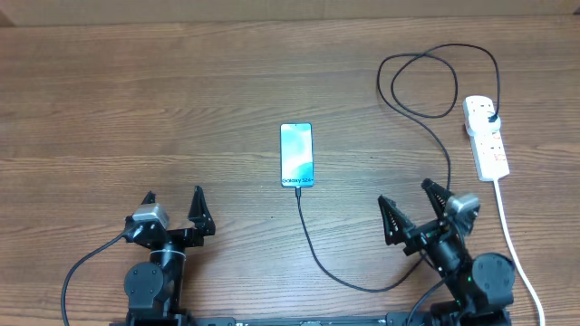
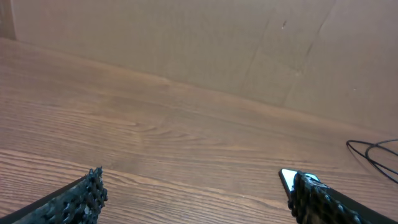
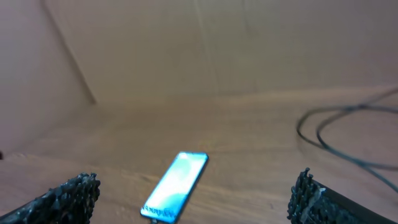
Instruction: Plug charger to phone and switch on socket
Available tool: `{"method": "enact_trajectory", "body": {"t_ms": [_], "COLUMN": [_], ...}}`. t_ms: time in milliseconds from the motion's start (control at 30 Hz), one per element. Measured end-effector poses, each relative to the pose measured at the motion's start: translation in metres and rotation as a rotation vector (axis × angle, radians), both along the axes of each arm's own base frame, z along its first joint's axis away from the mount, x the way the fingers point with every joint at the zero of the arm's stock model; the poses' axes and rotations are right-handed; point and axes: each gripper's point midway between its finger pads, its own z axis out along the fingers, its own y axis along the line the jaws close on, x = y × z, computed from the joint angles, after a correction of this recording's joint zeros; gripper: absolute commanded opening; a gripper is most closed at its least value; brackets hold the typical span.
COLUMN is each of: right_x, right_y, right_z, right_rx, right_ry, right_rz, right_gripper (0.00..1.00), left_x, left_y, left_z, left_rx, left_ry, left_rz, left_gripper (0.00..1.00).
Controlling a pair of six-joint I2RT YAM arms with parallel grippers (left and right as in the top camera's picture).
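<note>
Overhead view: big wooden table, charger running from the socket at right to the phone mid-table, looks plugged already. Left gripper and right gripper both gape wide, empty. Next up, I reckon: right arm pressing the socket's switch.

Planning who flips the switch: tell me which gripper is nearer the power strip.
Right. The right gripper sits down-left of the power strip in the overhead view; the left gripper is far off, beyond the phone.
</note>
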Motion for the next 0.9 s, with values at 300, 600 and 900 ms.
{"method": "enact_trajectory", "body": {"t_ms": [300,600,900], "right_x": [0.000,0.003,0.004], "right_y": [0.003,0.004,0.004], "right_z": [0.018,-0.013,-0.022], "right_rx": [0.036,0.023,0.019], "right_ry": [-0.172,-0.060,-0.024], "right_rz": [0.020,0.018,0.018], "right_gripper": [1.00,1.00,1.00], "left_x": [0.000,0.000,0.000], "left_y": [0.000,0.000,0.000], "left_z": [0.000,0.000,0.000], "left_rx": [0.000,0.000,0.000], "left_ry": [0.000,0.000,0.000], "left_rz": [0.000,0.000,0.000], "left_gripper": [1.00,1.00,1.00]}}
